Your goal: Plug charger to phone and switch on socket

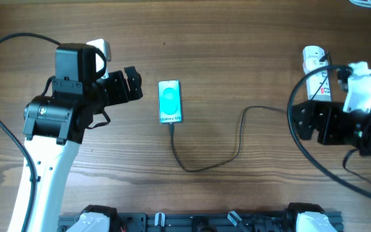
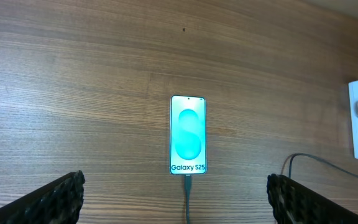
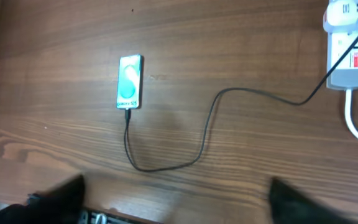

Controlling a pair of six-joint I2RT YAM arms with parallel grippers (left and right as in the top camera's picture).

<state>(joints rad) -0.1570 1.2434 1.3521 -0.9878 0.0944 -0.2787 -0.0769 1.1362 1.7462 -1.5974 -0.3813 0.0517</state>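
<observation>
The phone (image 1: 170, 101) lies mid-bench, the charger (image 1: 211, 164) apparently seated in its lower edge. The left end effector (image 2: 176, 179) and right end effector (image 3: 176, 185) both gape wide, empty. We judge the right should press the far-right socket's (image 3: 340, 74) red switch (image 3: 355, 60) squarely. Its wrist view shows the switch clear; overhead, the arm overlaps the socket.

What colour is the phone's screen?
The phone screen is teal to light blue with a green oval, clearest in the left wrist view.

A robot lab bench: mounted arms (image 1: 50, 116) at a wood-grain table (image 1: 237, 51).
</observation>
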